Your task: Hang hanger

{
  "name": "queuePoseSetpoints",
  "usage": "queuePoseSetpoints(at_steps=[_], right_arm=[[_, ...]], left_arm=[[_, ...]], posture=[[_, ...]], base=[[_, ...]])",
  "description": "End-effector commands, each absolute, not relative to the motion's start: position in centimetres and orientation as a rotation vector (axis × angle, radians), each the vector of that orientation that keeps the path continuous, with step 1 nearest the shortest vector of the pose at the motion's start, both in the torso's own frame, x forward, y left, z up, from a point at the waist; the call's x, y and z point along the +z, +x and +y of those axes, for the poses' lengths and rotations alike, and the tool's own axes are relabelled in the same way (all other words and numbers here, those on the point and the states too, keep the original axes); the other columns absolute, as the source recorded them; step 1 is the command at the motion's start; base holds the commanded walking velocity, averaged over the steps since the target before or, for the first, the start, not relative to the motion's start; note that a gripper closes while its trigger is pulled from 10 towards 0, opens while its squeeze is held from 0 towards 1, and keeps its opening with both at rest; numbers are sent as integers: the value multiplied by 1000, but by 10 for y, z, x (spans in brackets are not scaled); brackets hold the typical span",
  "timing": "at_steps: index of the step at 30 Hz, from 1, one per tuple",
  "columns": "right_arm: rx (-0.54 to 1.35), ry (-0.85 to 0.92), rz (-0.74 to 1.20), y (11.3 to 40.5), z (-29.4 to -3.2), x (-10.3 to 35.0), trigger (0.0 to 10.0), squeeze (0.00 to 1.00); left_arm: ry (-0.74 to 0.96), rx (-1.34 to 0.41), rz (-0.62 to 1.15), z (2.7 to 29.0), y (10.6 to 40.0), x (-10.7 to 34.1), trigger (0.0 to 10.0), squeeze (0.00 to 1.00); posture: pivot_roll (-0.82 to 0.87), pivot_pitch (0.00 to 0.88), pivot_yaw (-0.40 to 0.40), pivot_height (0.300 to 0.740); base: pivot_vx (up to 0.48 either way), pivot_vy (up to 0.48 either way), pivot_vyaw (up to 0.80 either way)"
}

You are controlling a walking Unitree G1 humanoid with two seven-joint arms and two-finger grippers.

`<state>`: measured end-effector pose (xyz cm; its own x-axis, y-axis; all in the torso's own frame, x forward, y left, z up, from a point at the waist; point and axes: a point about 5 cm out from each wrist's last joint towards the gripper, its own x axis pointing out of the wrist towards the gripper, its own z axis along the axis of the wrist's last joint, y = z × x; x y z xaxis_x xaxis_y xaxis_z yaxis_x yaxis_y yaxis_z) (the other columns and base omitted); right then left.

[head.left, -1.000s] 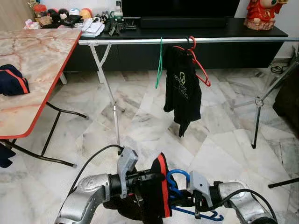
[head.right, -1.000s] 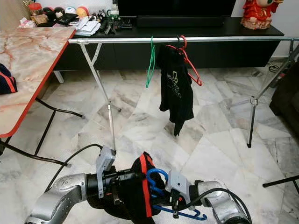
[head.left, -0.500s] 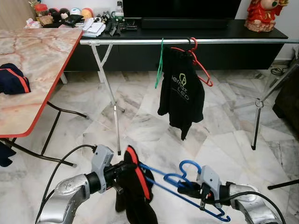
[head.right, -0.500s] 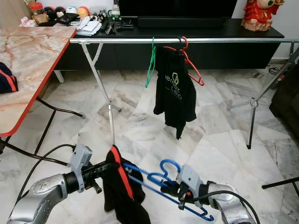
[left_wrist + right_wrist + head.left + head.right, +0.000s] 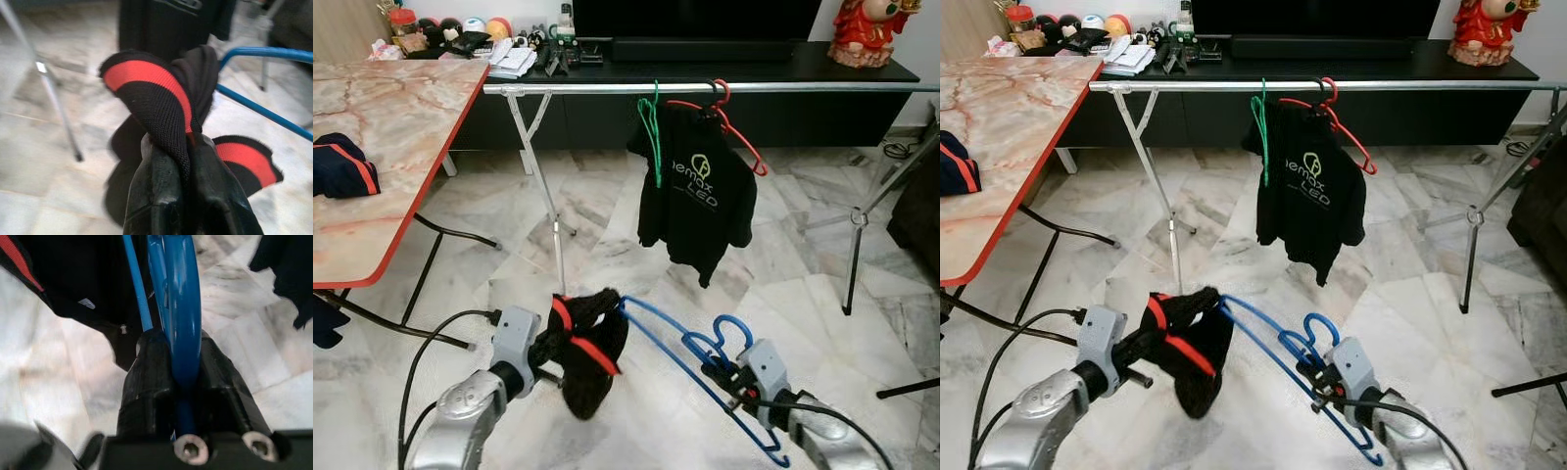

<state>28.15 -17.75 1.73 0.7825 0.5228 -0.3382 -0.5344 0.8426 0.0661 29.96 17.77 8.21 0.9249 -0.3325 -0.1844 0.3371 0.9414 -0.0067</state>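
Low in front of me, a blue hanger point(image 5: 690, 354) is held above the floor, its left end inside a black garment with red stripes point(image 5: 584, 350). My right gripper point(image 5: 722, 374) is shut on the blue hanger point(image 5: 176, 323) near its hook. My left gripper point(image 5: 546, 345) is shut on the garment point(image 5: 156, 105), pinching its red-striped edge. Further ahead a silver clothes rail point(image 5: 724, 87) spans the room. On it hang a black T-shirt on a black hanger, a bare red hanger point(image 5: 697, 191) and a bare green hanger point(image 5: 652, 132).
A marble-topped table with a red edge point(image 5: 386, 127) stands at the left, a dark folded garment point(image 5: 340, 166) on it. The rail's tripod legs point(image 5: 543, 196) point(image 5: 857, 220) stand on the marble floor. A black TV bench point(image 5: 705, 69) runs behind the rail.
My arms have spread apart, stretching the blue hanger out of the bunched garment. The garment now hangs from my left gripper. The camera has barely moved.
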Motion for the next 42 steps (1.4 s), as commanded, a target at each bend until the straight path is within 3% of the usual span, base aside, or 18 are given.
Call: queuePoseSetpoints(at_steps=[1, 7, 11, 16, 19, 23, 28, 34, 42], right_arm=[[322, 77, 308, 287, -209, 24, 0, 0], [251, 64, 427, 274, -202, -1, 0, 0], [350, 161, 455, 265, -188, -9, 0, 0], [741, 47, 559, 244, -165, -19, 0, 0], [925, -12, 656, 234, -167, -22, 0, 0], [1082, -90, 729, 233, -175, -17, 0, 0], [1188, -207, 803, 236, -185, -10, 0, 0], [1252, -295, 864, 240, -193, -2, 0, 0], [1174, -364, 849, 248, -201, 2, 0, 0]], left_arm=[[31, -190, 229, 204, 295, 71, 0, 0], [-20, 12, 153, 218, 300, 81, 0, 0], [-73, 74, 119, 221, 302, 85, 0, 0], [-103, -190, 23, 186, 309, 107, 0, 0], [-107, -333, -5, 170, 310, 119, 0, 0], [-49, -485, 7, 156, 306, 121, 0, 0], [62, -496, 38, 156, 306, 114, 0, 0], [102, -374, 38, 161, 311, 113, 0, 0], [260, 4, 146, 222, 314, 100, 0, 0]], posture=[[-28, 177, 4, 740], [-24, 180, 10, 740], [-12, 181, 10, 740], [-24, 189, 11, 740], [-23, 189, 10, 740], [-15, 186, 11, 740], [-13, 184, 9, 740], [-11, 183, -2, 740], [-7, 184, -4, 740]], base=[[0, 0, 0], [0, 0, 0], [0, 0, 0], [0, 0, 0], [0, 0, 0], [0, 0, 0], [0, 0, 0], [0, 0, 0], [0, 0, 0]])
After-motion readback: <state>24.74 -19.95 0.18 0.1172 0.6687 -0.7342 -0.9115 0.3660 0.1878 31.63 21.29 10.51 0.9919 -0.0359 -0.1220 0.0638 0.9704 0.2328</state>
